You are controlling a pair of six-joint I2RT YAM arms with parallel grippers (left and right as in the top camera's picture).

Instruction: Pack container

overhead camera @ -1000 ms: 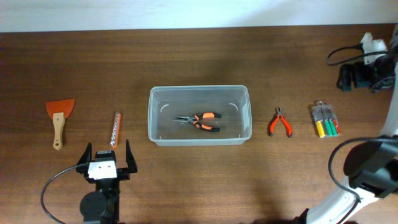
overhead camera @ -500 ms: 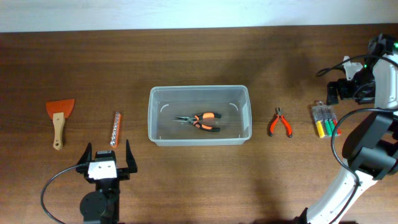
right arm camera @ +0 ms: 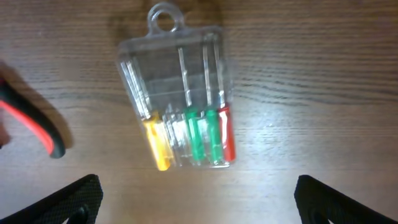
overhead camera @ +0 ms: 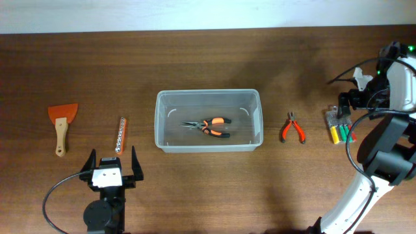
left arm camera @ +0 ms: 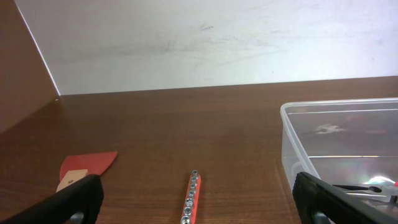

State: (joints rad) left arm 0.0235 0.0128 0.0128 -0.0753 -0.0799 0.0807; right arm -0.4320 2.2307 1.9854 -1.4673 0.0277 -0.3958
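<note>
Overhead first: your container (overhead camera: 158,130) sits mid-table, long side running left to right, with orange-and-black pliers (overhead camera: 209,126) lying on its floor. Left of it, apart from the wall, lies a narrow orange bit strip (overhead camera: 120,134), and further left an orange scraper (overhead camera: 62,125) with a wooden handle. Your left gripper (overhead camera: 112,158) hovers at the near edge, just below the strip, jaws spread wide and holding nothing. Right of the container you've got small red-handled pliers (overhead camera: 293,127), then a clear screwdriver case (overhead camera: 337,130). Your right gripper (overhead camera: 345,109) hangs over the far end of that case.

Left wrist now: both fingers (left arm camera: 74,199) frame the bottom corners, wide apart. The bit strip points straight away from you between them, the scraper blade shows at the left, and the container corner fills the right.

Right wrist: you're looking straight down on the case, hanging loop at the top, with yellow, clear, green and red handles inside. One red plier handle curves in at the left edge. The fingers (right arm camera: 336,199) stand fully apart at the bottom corners, holding nothing.
</note>
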